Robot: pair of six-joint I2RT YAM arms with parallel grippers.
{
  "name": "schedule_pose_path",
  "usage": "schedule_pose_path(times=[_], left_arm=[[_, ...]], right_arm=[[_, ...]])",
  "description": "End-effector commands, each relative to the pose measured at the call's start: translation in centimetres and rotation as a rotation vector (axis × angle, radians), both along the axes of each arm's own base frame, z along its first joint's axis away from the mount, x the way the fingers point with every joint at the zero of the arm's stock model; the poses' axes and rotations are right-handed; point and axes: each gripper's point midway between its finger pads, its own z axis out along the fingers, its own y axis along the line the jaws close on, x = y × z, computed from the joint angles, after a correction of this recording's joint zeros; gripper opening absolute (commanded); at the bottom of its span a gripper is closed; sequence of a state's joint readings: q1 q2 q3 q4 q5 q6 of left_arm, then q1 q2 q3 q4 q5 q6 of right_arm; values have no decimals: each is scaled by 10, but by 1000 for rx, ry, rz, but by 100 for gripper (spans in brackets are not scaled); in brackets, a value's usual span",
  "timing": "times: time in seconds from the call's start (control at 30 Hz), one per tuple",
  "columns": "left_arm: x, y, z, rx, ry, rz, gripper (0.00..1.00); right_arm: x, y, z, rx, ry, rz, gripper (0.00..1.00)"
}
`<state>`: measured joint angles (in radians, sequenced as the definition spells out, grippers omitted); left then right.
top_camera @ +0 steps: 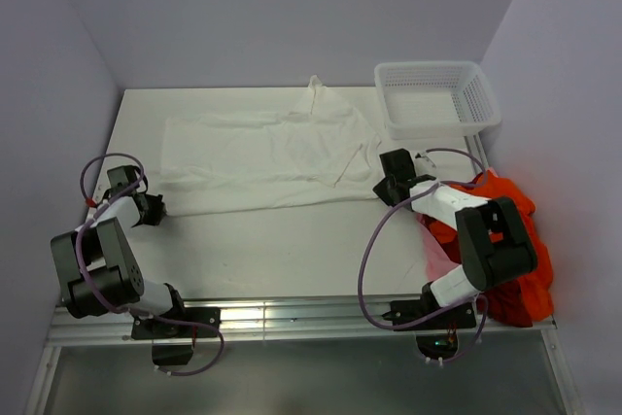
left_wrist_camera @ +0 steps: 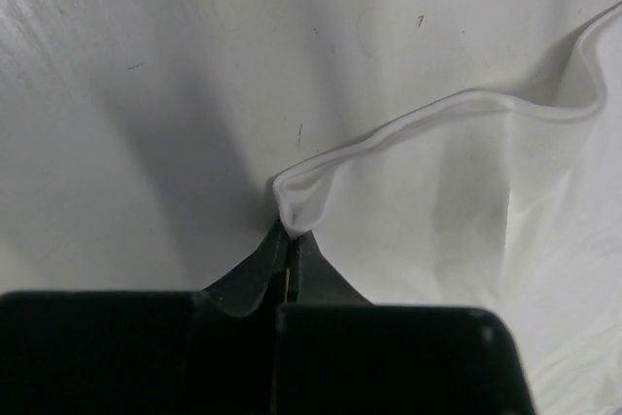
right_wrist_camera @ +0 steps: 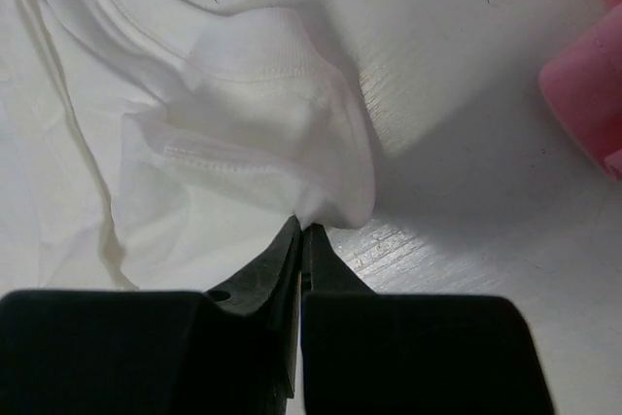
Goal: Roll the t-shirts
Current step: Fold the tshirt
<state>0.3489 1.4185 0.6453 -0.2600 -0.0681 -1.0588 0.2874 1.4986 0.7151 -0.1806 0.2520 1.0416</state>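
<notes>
A white t-shirt [top_camera: 267,157] lies spread across the back half of the table, folded lengthwise. My left gripper [top_camera: 155,208] is shut on its near left corner; in the left wrist view the cloth fold [left_wrist_camera: 301,196] rises from between the closed black fingers [left_wrist_camera: 255,274]. My right gripper [top_camera: 386,191] is shut on the shirt's near right corner, where a hemmed fold [right_wrist_camera: 292,153] bunches above the fingers [right_wrist_camera: 277,264]. Orange-red t-shirts [top_camera: 515,259] lie heaped at the right edge under the right arm, with a separate pink cloth beside them, seen in the right wrist view.
A white plastic mesh basket [top_camera: 437,96] stands at the back right corner. Walls close in the table at the left, back and right. The arm bases and a metal rail [top_camera: 292,318] run along the near edge.
</notes>
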Motion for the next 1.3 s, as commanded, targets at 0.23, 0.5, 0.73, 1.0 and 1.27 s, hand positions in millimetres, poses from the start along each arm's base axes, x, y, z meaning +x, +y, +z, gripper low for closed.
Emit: schedule_pose_path(times=[0.23,0.5,0.73,1.0,1.27], left_arm=[[16,1,31,-12,1,-32,0],[44,3,117,8,-112,-86,0],[-10,7,65,5,11,-72,0],[-31,-1,37,-27,62,-77,0],[-42,2,26,-10,116,-70,0]], right_arm=[[22,-5,46,-88,8,35,0],[51,19,141,7,-183,119,0],[-6,9,65,20,-25,112,0],[-41,-3,24,-19,68,124,0],[-62,-11,9,-25,106,99,0]])
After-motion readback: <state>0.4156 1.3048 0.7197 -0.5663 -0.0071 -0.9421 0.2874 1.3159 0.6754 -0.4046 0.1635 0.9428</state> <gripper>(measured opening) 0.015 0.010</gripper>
